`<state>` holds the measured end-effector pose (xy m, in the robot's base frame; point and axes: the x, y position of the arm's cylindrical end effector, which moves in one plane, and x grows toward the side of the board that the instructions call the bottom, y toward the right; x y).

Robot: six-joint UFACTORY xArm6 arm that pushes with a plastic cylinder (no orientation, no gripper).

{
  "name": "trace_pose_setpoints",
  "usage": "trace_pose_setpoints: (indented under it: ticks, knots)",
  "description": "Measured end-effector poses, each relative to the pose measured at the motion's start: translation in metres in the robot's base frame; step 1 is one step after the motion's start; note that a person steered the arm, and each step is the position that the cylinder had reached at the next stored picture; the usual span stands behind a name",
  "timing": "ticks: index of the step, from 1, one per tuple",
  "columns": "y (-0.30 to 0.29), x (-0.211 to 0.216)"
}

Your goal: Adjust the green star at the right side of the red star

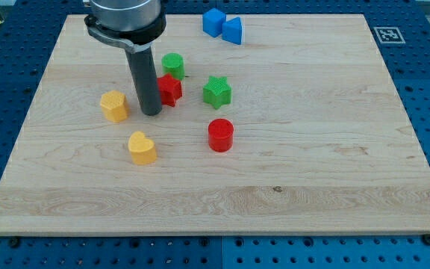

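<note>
Your green star (217, 91) lies flat in the upper middle of the surface (312, 164), already on the view's right of the red star (169, 89) with a small gap — so likely only a nudge is left. A star has no long axis (its facing can't be judged).

My tip (151, 113) stands touching the red star's left side, opposite the green one. No fingers here — just a rod.

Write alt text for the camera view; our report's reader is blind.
My tip rests just left of the red star, with the green star apart on its right. Other coloured blocks lie scattered on the wooden board.
</note>
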<state>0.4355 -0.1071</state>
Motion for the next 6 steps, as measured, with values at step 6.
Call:
trace_pose_setpoints:
  ticks: [6]
  knots:
    - [0.070,-0.038]
